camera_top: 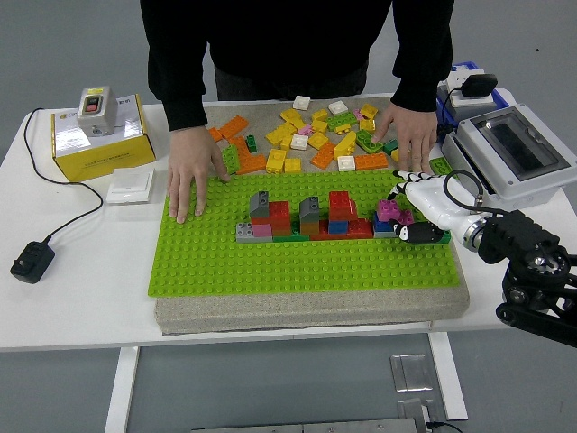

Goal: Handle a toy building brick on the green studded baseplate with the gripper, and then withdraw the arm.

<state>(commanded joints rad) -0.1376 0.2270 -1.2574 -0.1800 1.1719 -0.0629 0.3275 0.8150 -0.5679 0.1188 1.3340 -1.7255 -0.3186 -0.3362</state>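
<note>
The green studded baseplate (pixel 270 266) lies on a grey pad in the middle of the table. A low row of red, grey, blue and orange bricks (pixel 306 219) stands on it. At the row's right end sits a magenta brick (pixel 389 212). My right hand (pixel 407 209), white with black-striped fingers, comes in from the right on its black arm, and its fingers and thumb curl around that magenta brick. The left arm is out of view.
A person stands at the far side, one hand (pixel 192 176) flat on the baseplate's far left corner, the other hand (pixel 410 135) by the loose bricks (pixel 306 135). A yellow box (pixel 95 144), a black adapter (pixel 32 262) and a grey enclosure (pixel 514 149) flank the pad.
</note>
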